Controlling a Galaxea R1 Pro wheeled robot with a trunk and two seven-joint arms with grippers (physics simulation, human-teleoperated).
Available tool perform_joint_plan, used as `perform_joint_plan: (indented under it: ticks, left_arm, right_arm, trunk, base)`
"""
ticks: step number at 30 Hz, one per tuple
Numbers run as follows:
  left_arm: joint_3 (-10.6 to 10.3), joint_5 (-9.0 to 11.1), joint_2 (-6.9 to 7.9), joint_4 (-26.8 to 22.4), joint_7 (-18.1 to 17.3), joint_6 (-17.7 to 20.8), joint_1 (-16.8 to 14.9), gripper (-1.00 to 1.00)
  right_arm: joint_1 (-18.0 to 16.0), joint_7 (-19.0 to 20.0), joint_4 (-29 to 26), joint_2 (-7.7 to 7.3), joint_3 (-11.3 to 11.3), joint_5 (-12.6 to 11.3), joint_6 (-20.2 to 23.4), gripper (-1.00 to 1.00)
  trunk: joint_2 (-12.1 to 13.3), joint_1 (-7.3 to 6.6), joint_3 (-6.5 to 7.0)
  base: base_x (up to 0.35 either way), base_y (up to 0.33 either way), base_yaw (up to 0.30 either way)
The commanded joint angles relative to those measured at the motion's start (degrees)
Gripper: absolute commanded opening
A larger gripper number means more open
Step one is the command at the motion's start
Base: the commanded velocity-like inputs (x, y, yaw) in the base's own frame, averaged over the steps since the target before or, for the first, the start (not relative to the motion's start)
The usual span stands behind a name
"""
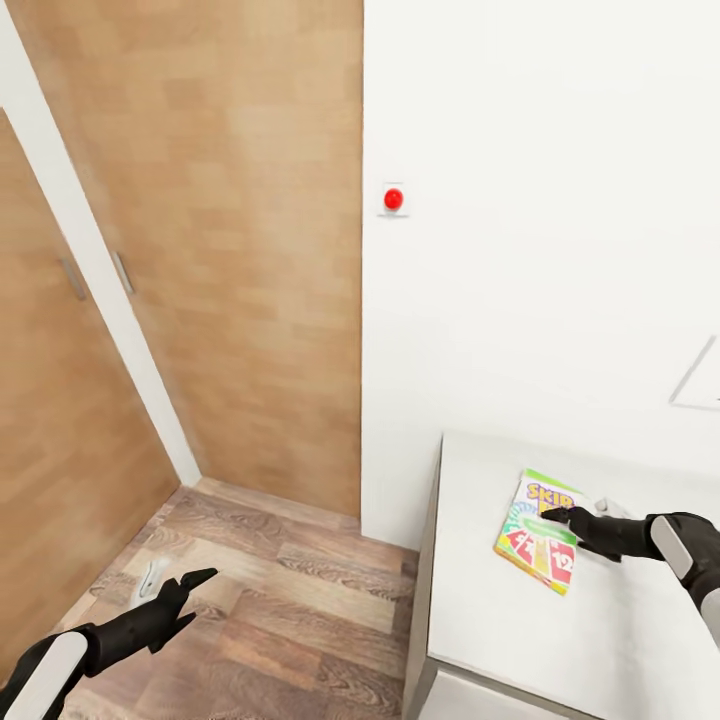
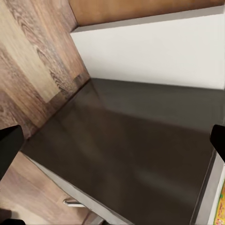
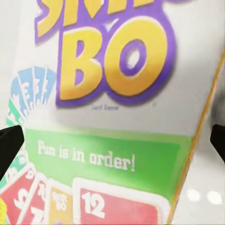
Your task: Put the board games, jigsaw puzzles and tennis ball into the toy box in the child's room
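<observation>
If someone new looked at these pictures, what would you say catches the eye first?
Probably the colourful SKIP-BO game box lying flat on the white table at lower right, with the right end effector open just over it. Next, the red button on the white wall, beside the wooden door.

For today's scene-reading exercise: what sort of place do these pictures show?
Probably a room in a home: wood-panelled doors, plank floor, and a white table against a white wall, with a SKIP-BO game box lying on it.
</observation>
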Motion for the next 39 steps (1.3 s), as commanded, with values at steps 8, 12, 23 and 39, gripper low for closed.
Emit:
perform_joint_plan:
  ticks: [8,12,23,39]
  left_arm:
    - [0.1,-0.1,-0.06,0.0,-0.1,0.4,-0.1,1.00]
    - [0.1,-0.1,-0.06,0.0,-0.1,0.4,-0.1,1.00]
    - [0.1,-0.1,-0.06,0.0,-0.1,0.4,-0.1,1.00]
    - [0.1,-0.1,-0.07,0.0,0.0,0.4,-0.1,1.00]
  right_arm:
    - [0.0,1.0,-0.2,-0.01,-0.3,0.2,0.4,1.00]
    - [0.1,1.0,-0.2,0.02,-0.2,0.2,0.4,1.00]
    - [0.1,1.0,-0.4,0.03,-0.2,0.2,0.3,1.00]
    - [0.1,0.9,-0.5,0.21,-0.1,0.3,-1.7,1.00]
  trunk:
    - [0.0,0.01,0.17]
    - [0.0,0.01,0.21]
    - [0.0,0.01,0.83]
    - [0.0,0.01,1.84]
  base:
    - [0.000,0.000,0.152]
    - [0.000,0.000,0.035]
    - [0.000,0.000,0.203]
    - [0.000,0.000,0.230]
